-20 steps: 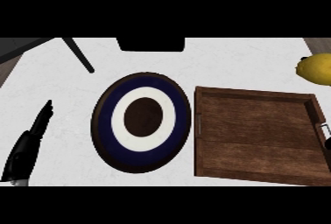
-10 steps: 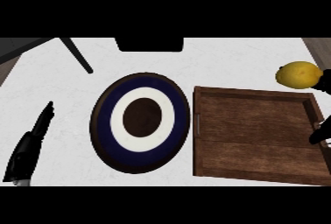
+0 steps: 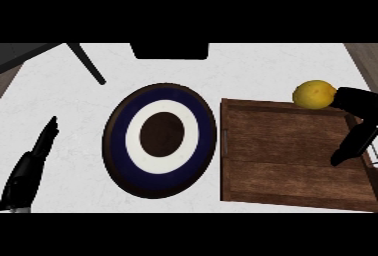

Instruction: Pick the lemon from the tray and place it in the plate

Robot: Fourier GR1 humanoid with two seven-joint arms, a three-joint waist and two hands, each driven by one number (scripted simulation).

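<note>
The lemon [image 3: 315, 94] looks almost round from above, so its long axis and the way it points cannot be told. It sits over the far right corner of the wooden tray [image 3: 288, 165], above the far rim. The right hand [image 3: 356, 99] comes in from the right edge and closes against the lemon's right side, gripping it, while a finger [image 3: 352, 146] slants down over the tray's right part. The blue and white plate [image 3: 122, 145] lies just left of the tray. The left hand [image 3: 29, 167] rests at the lower left, fingers straight.
</note>
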